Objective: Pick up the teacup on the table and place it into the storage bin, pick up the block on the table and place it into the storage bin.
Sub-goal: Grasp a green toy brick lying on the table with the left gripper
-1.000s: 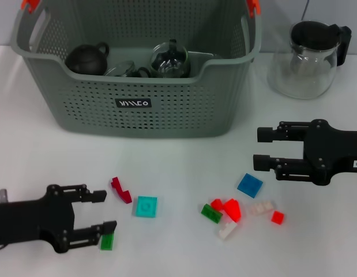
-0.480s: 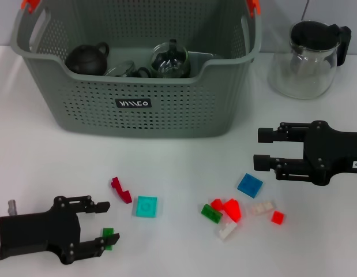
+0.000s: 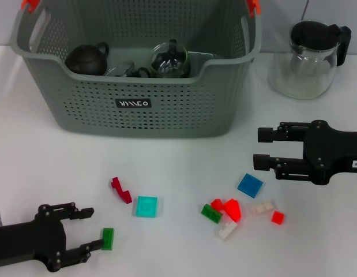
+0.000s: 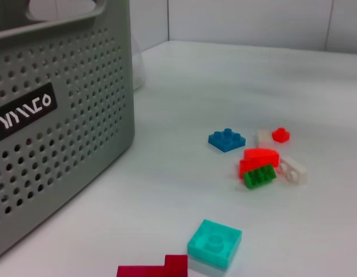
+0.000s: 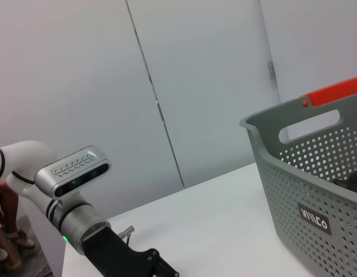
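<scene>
Left gripper sits low at the near left with its fingers spread apart, while the right gripper hovers out on the right, fingers parted too.

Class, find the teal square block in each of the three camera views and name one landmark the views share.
Head view: teal square block on the table, in front of the bin.
Left wrist view: low in frame, beside a dark red piece.
Right wrist view: not in it.
Shared landmark: storage bin.
</scene>
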Controlling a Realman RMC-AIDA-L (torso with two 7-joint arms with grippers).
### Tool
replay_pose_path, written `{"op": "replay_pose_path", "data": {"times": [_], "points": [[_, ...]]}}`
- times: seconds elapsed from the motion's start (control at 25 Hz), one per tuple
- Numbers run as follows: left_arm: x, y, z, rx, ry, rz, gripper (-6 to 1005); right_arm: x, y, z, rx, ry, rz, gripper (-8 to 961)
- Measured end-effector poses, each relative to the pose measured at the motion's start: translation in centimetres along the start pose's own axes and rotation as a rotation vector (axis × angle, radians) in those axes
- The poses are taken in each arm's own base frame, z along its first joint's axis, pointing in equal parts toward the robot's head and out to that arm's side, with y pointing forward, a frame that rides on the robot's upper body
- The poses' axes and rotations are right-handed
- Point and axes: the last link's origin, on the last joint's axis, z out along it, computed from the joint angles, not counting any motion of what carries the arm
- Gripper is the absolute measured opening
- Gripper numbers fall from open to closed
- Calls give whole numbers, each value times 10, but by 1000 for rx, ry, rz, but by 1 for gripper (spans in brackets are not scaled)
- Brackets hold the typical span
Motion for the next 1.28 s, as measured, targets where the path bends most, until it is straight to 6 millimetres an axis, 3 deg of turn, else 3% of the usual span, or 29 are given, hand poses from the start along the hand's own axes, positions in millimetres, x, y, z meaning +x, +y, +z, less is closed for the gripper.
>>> {"op": "replay_pose_path", "data": {"times": [0.56,1.28], "points": [[-11,3,7,39,-8,-19,618,0,0,0,1,0,1,675],[0,3,21,-4,37,-5,612,1,0,0,2,0,4,674]]}}
